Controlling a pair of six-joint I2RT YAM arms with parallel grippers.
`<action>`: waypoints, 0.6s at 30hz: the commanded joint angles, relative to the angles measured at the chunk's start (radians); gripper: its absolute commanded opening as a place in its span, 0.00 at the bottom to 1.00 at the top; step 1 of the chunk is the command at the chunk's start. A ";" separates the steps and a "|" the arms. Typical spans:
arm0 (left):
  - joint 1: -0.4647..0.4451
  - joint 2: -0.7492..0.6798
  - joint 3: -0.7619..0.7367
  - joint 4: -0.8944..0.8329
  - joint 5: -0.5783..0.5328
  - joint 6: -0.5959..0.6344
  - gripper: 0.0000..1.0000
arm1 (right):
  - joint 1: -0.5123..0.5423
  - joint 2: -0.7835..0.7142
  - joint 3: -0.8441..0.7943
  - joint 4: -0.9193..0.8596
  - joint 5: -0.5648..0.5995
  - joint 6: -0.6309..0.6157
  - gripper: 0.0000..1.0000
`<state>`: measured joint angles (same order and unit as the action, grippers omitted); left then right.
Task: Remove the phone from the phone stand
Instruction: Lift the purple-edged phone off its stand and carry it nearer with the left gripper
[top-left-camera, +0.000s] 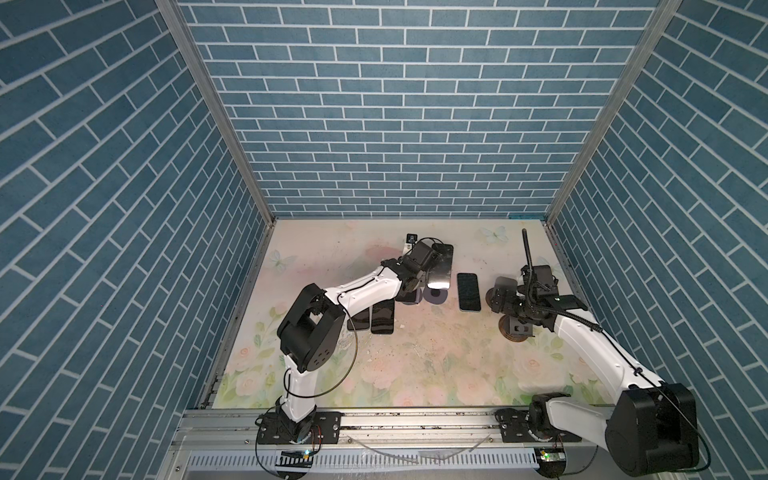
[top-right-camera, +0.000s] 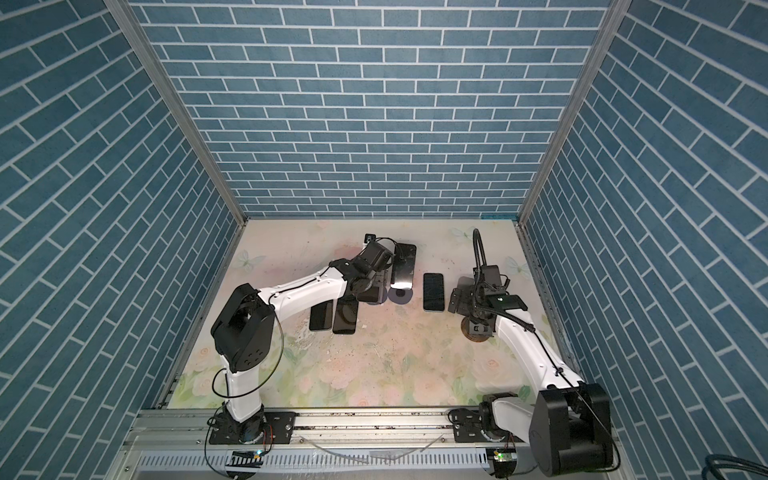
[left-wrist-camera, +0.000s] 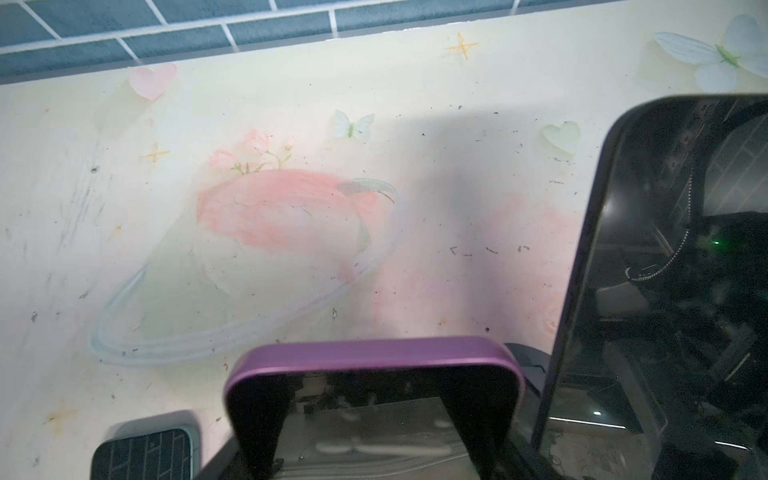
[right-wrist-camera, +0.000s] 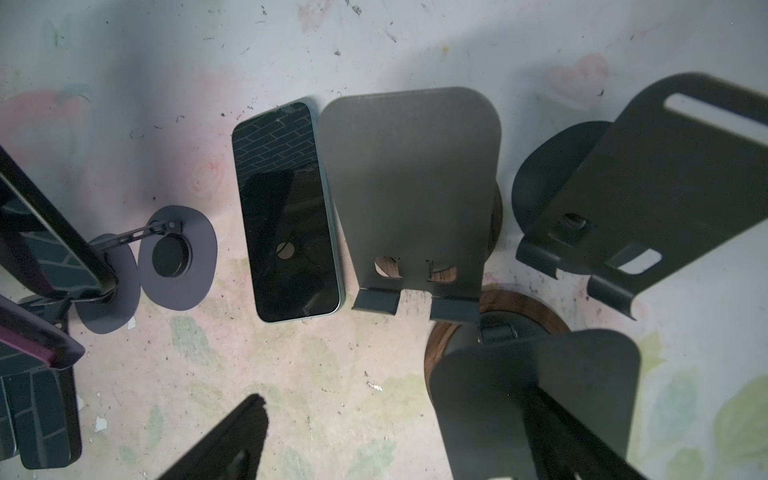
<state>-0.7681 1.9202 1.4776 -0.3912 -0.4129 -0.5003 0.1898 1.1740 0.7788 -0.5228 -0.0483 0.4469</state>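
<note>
A phone with a purple rim (left-wrist-camera: 374, 361) stands upright between the dark fingers (left-wrist-camera: 257, 419) of my left gripper (left-wrist-camera: 374, 415), which is shut on its two side edges. In both top views this gripper (top-left-camera: 409, 291) (top-right-camera: 365, 291) sits near the centre beside a grey round phone stand base (top-left-camera: 436, 296) (top-right-camera: 401, 296). The phone's lower end is hidden, so I cannot tell whether it still rests on the stand. My right gripper (right-wrist-camera: 395, 449) hangs open over the table at the right, holding nothing.
A larger dark phone (top-left-camera: 440, 266) (left-wrist-camera: 665, 270) leans on a stand right beside the held one. A teal-edged phone (top-left-camera: 468, 291) (right-wrist-camera: 286, 212) lies flat mid-table. Two more phones (top-left-camera: 382, 316) lie flat under the left arm. Empty black stands (right-wrist-camera: 411, 195) on wooden bases cluster under the right gripper.
</note>
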 joint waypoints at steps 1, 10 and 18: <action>-0.005 -0.073 -0.024 0.002 -0.048 0.025 0.67 | 0.005 -0.009 -0.017 -0.020 -0.022 -0.011 0.96; -0.004 -0.139 -0.081 -0.006 -0.098 0.046 0.67 | 0.005 -0.029 -0.015 -0.026 -0.032 -0.001 0.96; 0.004 -0.185 -0.126 -0.015 -0.151 0.079 0.67 | 0.005 -0.053 -0.010 -0.035 -0.034 0.010 0.97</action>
<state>-0.7685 1.7836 1.3624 -0.4004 -0.5106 -0.4480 0.1898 1.1450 0.7788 -0.5392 -0.0715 0.4477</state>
